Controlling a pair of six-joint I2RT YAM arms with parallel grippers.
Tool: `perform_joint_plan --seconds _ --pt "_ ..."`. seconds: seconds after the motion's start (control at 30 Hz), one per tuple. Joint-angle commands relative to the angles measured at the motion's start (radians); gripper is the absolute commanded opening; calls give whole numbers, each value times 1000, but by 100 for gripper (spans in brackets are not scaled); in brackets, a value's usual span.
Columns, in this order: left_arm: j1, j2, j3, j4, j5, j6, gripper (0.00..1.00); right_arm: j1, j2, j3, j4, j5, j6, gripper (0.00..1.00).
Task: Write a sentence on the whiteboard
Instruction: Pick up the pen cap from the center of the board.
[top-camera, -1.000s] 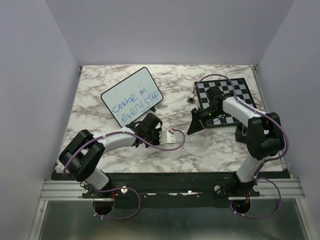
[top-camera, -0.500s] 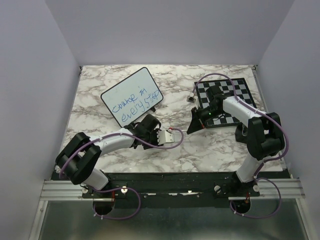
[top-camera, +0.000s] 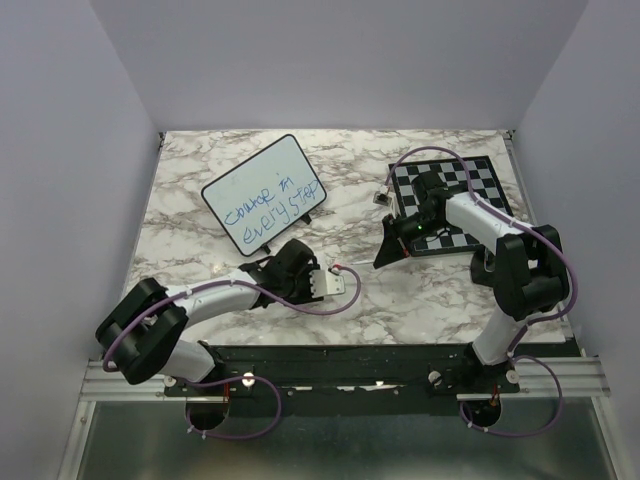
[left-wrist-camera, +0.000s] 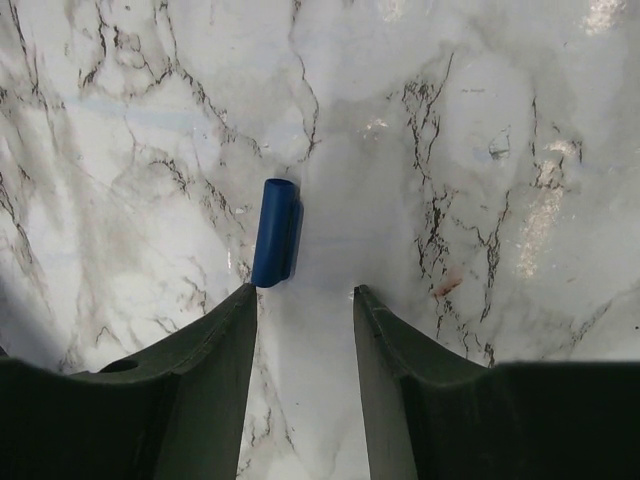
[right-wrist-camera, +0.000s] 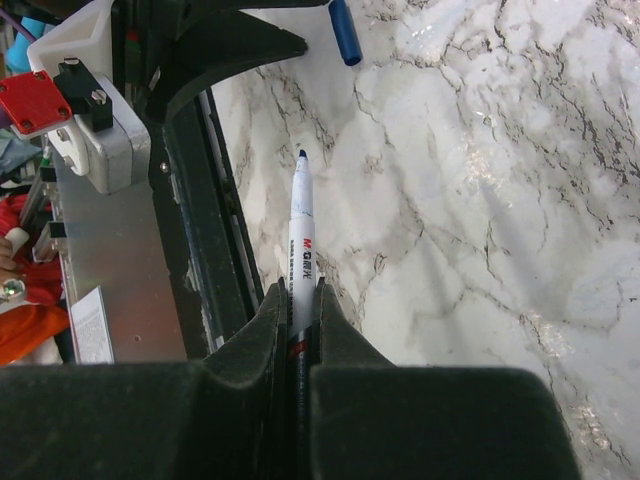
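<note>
The whiteboard (top-camera: 265, 193) (glossy white, rounded corners, thin black frame) lies askew on the marble worktop (top-camera: 420, 290), with the sentence (top-camera: 268, 208) in uneven blue letters on two lines. Near its front corner the left claw (left-wrist-camera: 303, 295) stands open beside a blue cap (left-wrist-camera: 274, 232) — to the whiteboard's right, the right claw (right-wrist-camera: 299, 292) grips a marker (right-wrist-camera: 301, 230).

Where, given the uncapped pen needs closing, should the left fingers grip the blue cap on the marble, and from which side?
Take the small blue cylindrical plastic cap across its middle, from straight above. It lies flat on the white marble table, its length running in line with the open left fingers, so they can close on its long sides after shifting sideways to centre on it.
</note>
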Motion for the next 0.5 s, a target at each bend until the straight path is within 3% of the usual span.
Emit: perform_joint_plan --seconds 0.0,0.23,0.47 --pt "-5 25 -5 35 4 25 50 4 0 30 -13 -31 -16 0" --pt "-5 125 36 63 -24 27 45 6 -9 30 -19 -33 -22 1" --pt "7 128 39 83 -59 25 42 4 -7 30 -21 -34 -25 0"
